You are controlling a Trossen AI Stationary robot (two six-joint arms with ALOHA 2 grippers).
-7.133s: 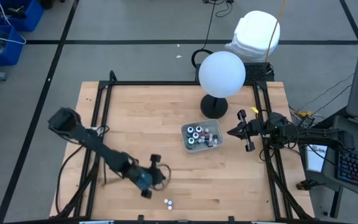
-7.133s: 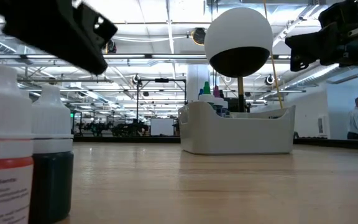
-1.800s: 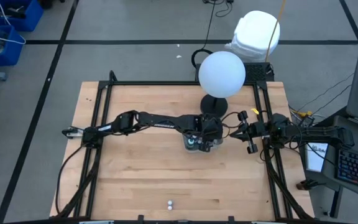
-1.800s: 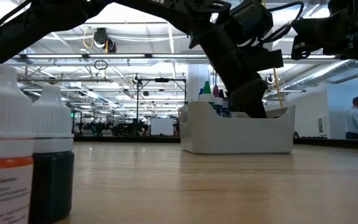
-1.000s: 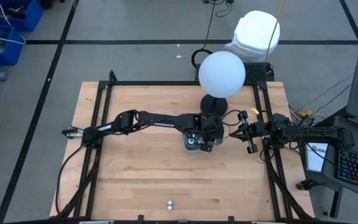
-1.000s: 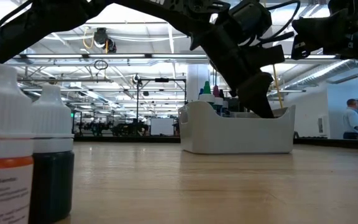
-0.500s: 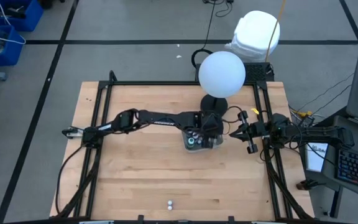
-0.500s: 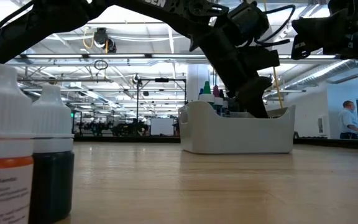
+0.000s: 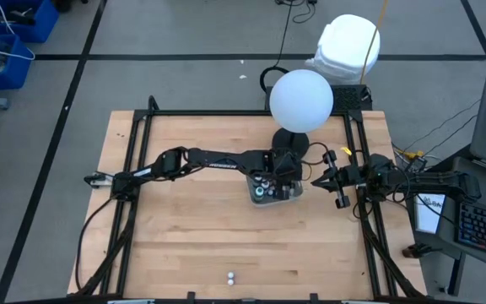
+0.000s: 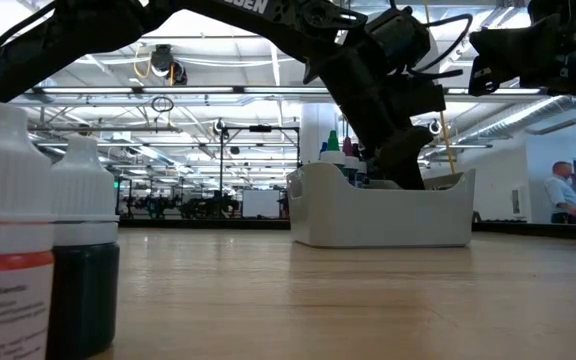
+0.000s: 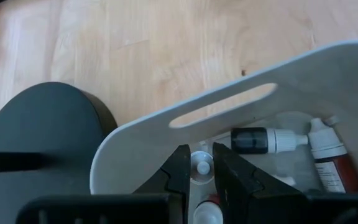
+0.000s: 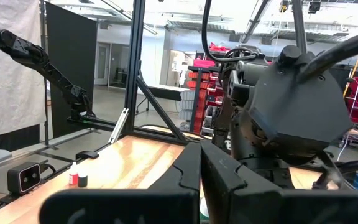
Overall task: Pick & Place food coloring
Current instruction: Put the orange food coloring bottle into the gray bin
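Wooden bench (image 9: 192, 228) under bright workshop lights, and the left arm is stretched right across it with the left gripper (image 11: 197, 167) poised over the pale tray (image 11: 278, 74) of food coloring near the far right of the bench. In the left wrist view the jaws stand only slightly apart, and a white-capped bottle (image 11: 201, 167) sits between the two tips, cap up, with the red-bodied one (image 11: 207, 211) just below it. It looks like a pinch on that cap, though I can't be certain the fingers are truly biting.

Risks from here: the fingers are just inside the tray's wall with its slotted handle, so a tilted lift could catch the rim and drag or tip the whole tray. A shallow pinch on a smooth round cap could let the bottle slip out and drop among its neighbours. A dark bottle lying on its side (image 11: 267, 140) and a brown one (image 11: 331, 163) lie close by, so a sideways nudge could knock them about.

Two more bottles (image 10: 38, 250) stand well away at the near edge of the bench. Over on the right, the right gripper (image 12: 199, 165) waits near the tray's right side, off the bench surface, jaws pressed together and empty.
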